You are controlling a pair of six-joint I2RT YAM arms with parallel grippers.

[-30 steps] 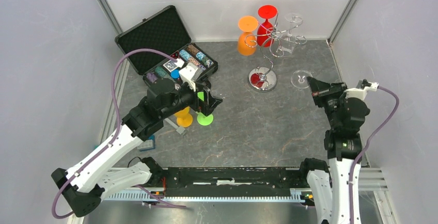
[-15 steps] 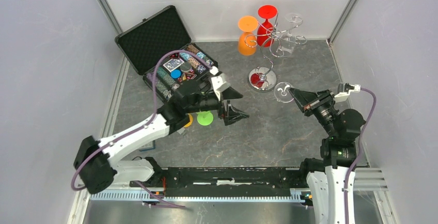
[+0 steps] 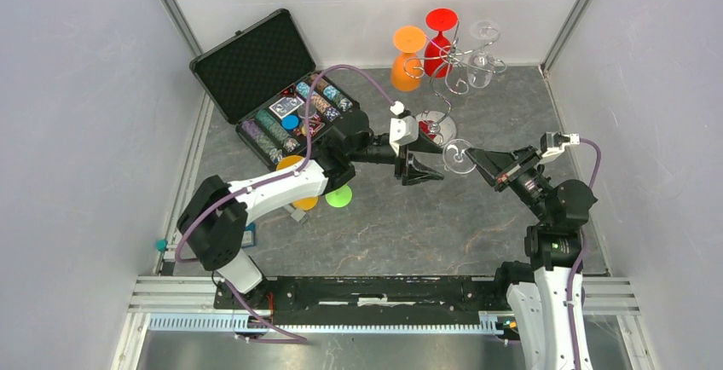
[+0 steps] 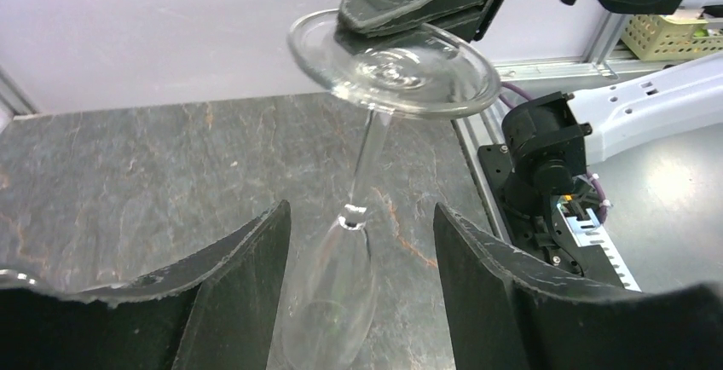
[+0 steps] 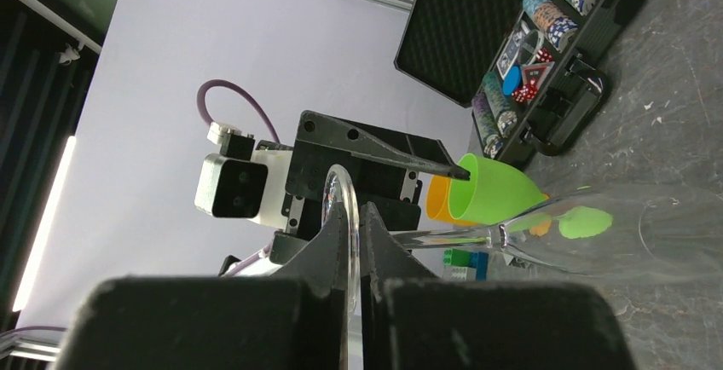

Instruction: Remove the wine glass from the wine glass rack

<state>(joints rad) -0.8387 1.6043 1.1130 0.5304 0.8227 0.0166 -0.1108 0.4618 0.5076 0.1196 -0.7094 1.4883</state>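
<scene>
Nearest the arm bases, out over the bare middle of the table (image 3: 409,225), the clear wine glass (image 4: 368,161) is already off the rack, held in the air between the two grippers, upside down with its bowl pointing down. The right gripper (image 3: 474,158) pinches the rim of the round foot, its fingers pressed flat on either face of the disc. The left gripper (image 4: 360,211) is spread wide, one finger on each side of the joint between stem and bowl, and touches nothing as far as I can tell. This looks like a hand-over. To do it well, the left fingers should close on the stem rather than the thin bowl, slowly and squarely, and the right should let go only once that hold is firm. A grip on the foot alone leaves the glass free to swing. Just beyond stands the wine glass rack (image 3: 433,129), with an orange glass (image 3: 408,56), a red glass (image 3: 439,36) and another clear glass (image 3: 482,56) hanging from its curled arms.
</scene>
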